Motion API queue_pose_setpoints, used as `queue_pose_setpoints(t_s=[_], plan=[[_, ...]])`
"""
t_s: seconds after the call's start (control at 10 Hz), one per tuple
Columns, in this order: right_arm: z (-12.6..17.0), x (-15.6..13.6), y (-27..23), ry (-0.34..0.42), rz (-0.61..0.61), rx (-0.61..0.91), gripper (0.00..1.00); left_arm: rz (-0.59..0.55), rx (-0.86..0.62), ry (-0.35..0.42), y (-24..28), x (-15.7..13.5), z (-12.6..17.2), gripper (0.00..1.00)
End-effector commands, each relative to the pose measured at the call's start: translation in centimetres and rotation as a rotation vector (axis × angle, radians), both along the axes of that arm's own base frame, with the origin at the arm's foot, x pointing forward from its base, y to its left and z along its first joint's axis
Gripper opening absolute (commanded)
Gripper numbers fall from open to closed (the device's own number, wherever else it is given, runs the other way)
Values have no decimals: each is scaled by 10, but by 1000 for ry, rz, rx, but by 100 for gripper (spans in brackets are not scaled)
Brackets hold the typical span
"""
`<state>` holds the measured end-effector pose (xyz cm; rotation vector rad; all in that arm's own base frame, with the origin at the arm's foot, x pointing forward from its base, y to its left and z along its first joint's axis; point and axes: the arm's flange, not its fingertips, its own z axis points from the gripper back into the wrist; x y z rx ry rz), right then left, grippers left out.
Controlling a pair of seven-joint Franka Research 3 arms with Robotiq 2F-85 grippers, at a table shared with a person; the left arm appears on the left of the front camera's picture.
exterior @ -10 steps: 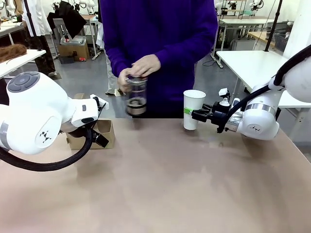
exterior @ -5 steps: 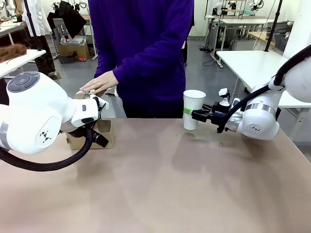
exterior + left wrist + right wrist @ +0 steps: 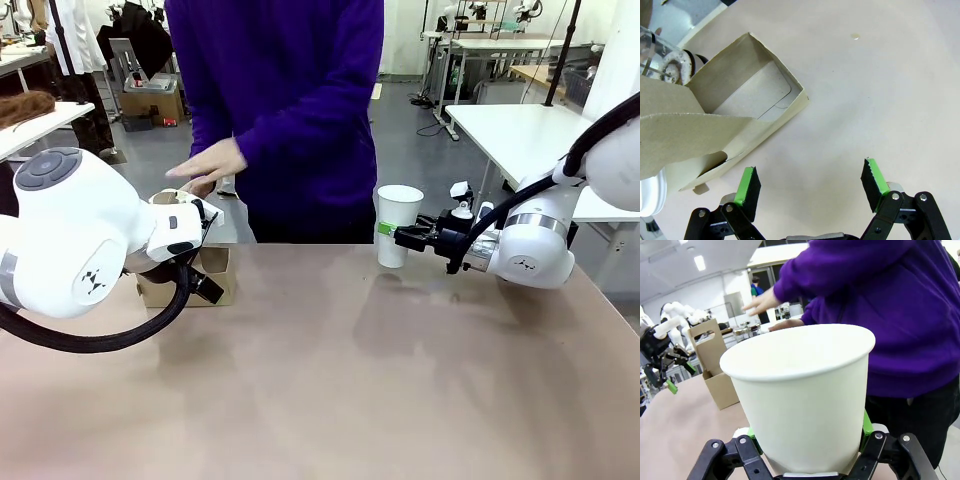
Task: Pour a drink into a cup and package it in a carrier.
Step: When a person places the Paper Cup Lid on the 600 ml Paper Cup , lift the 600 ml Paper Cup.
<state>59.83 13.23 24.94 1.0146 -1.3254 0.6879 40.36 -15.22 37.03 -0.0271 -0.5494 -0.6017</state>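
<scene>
Right gripper (image 3: 388, 230) clamps the cup (image 3: 400, 205); left wrist view shows left gripper (image 3: 811, 181) spread beside carrier (image 3: 750, 100)

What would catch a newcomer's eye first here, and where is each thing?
The white paper cup, gripped in the right pincer at the far right of the table, stands out first. Behind the table a person in a purple sweater stretches a hand toward the robot's left. There the brown cardboard carrier sits, with the left pincer open above the tabletop beside it.
</scene>
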Motion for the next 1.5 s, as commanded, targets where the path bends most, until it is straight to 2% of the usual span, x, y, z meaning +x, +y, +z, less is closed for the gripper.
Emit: queue_pose_setpoints(t_s=[0.0,1.4], plan=[[4,-1,2,-8,-7,5,80,0,-2,0,0,0,0,100],[4,-1,2,-8,-7,5,80,0,-2,0,0,0,0,100]])
